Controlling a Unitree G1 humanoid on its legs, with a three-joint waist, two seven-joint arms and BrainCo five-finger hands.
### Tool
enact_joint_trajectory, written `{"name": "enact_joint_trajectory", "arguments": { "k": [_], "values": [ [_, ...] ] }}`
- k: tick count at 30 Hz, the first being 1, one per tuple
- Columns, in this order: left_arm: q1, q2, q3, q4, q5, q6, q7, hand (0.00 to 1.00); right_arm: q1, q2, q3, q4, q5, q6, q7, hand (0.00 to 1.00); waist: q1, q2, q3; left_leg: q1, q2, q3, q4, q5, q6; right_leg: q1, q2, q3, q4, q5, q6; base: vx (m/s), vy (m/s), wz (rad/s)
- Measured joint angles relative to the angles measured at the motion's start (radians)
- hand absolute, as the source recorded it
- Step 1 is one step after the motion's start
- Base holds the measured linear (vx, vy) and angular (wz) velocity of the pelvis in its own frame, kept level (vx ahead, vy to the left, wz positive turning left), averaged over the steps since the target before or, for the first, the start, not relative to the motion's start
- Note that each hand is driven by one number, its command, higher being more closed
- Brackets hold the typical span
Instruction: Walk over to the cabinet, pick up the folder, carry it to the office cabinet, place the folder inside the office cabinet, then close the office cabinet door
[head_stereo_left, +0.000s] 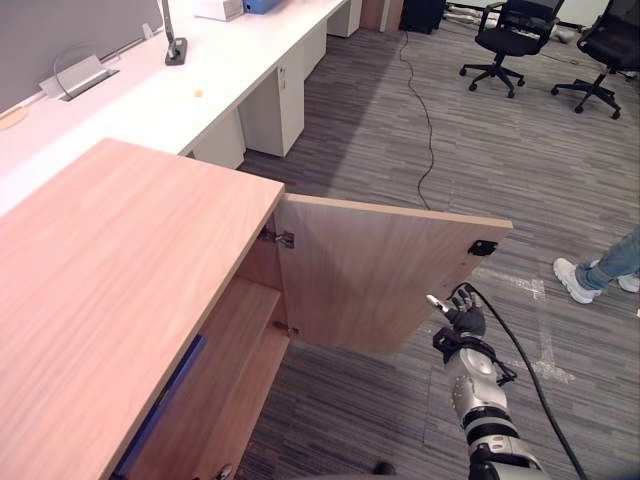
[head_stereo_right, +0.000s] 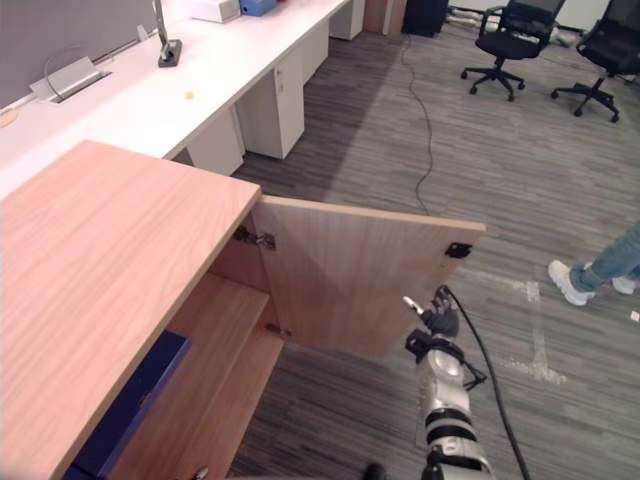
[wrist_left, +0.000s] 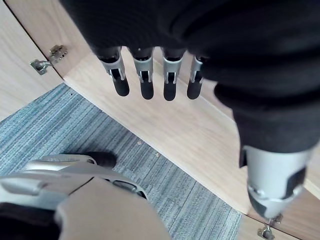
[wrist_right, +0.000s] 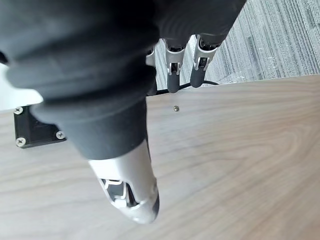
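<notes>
Right eye view: the blue folder (head_stereo_right: 138, 397) lies inside the office cabinet (head_stereo_right: 100, 260), whose door (head_stereo_right: 340, 280) is wide open. My right hand (head_stereo_right: 432, 322), fingers straight and empty, seems to touch the door's free edge, and my left hand (wrist_left: 145, 75) is open and empty too. Straight fingers could slip off that edge and leave the door ajar.

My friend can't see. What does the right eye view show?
The office cabinet's wooden door stands open, with the robot's right hand beside its free edge. A blue folder lies on the shelf inside.
</notes>
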Motion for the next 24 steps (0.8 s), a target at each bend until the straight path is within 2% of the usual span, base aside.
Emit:
{"name": "enact_joint_trajectory", "arguments": {
  "k": [5, 10, 15, 17, 18, 19, 21, 24],
  "values": [
    [0.001, 0.01, 0.01, -0.004, 0.016, 0.004, 0.0, 0.0, -0.003, -0.004, -0.001, 0.0, 0.001, -0.006, -0.023, 0.0, -0.003, -0.004, -0.009, 0.007, -0.005, -0.027, -0.005, 0.0, 0.0, 0.021, -0.005, -0.023, 0.0, 0.001, -0.001, 0.03, -0.001, 0.16],
    [0.005, 0.014, 0.085, -0.004, 0.024, 0.017, 0.005, 0.0, -0.031, -0.004, -0.017, 0.001, 0.002, -0.006, -0.061, 0.0, -0.017, -0.004, -0.011, -0.002, -0.006, -0.045, -0.004, 0.0, 0.0, 0.023, -0.007, -0.046, 0.0, 0.004, -0.004, 0.02, -0.008, 0.11],
    [0.007, 0.014, 0.112, 0.004, 0.024, 0.03, 0.006, 0.0, -0.034, -0.004, -0.03, 0.001, 0.003, -0.006, -0.096, 0.0, -0.024, -0.006, -0.025, -0.011, -0.017, -0.046, 0.023, 0.001, -0.001, 0.026, -0.023, -0.051, 0.0, 0.008, -0.009, 0.0, 0.006, 0.01],
    [0.006, 0.014, 0.121, 0.003, 0.024, 0.03, 0.007, 0.0, -0.034, -0.003, -0.059, 0.001, 0.003, -0.006, -0.106, 0.0, -0.024, -0.01, -0.029, -0.048, -0.029, -0.049, 0.105, 0.001, -0.001, 0.03, -0.045, -0.053, 0.001, 0.021, -0.017, 0.01, 0.072, 0.05],
    [0.004, 0.016, 0.13, 0.004, 0.024, 0.03, 0.008, 0.0, -0.034, 0.002, -0.073, 0.0, 0.004, -0.006, -0.112, 0.0, -0.022, -0.036, -0.017, -0.098, -0.036, -0.049, 0.184, -0.021, -0.005, 0.033, -0.073, -0.053, 0.008, 0.028, -0.021, -0.05, 0.108, 0.23],
    [0.015, 0.011, 0.141, 0.005, 0.024, 0.032, 0.012, 0.0, -0.036, -0.012, -0.107, -0.002, 0.006, -0.006, -0.128, 0.0, -0.033, -0.005, -0.035, -0.085, -0.009, -0.051, -0.021, 0.055, 0.017, 0.034, -0.06, -0.062, 0.01, 0.028, -0.018, -0.05, 0.085, 0.21],
    [0.029, 0.026, 0.138, -0.005, 0.024, 0.032, 0.021, 0.0, -0.037, 0.0, -0.128, -0.003, 0.014, -0.003, -0.139, 0.0, -0.025, -0.022, -0.039, -0.069, -0.028, -0.042, -0.034, 0.073, 0.007, 0.027, -0.072, -0.072, 0.018, 0.026, -0.014, 0.01, 0.033, 0.0],
    [0.039, 0.051, 0.138, -0.006, 0.023, 0.038, 0.026, 0.0, -0.038, 0.01, -0.168, -0.014, 0.04, -0.003, -0.166, 0.0, -0.027, -0.031, -0.039, -0.068, -0.019, -0.051, -0.034, 0.074, 0.008, 0.025, -0.066, -0.072, 0.041, 0.026, -0.014, 0.02, 0.013, 0.06]
  ]
}}
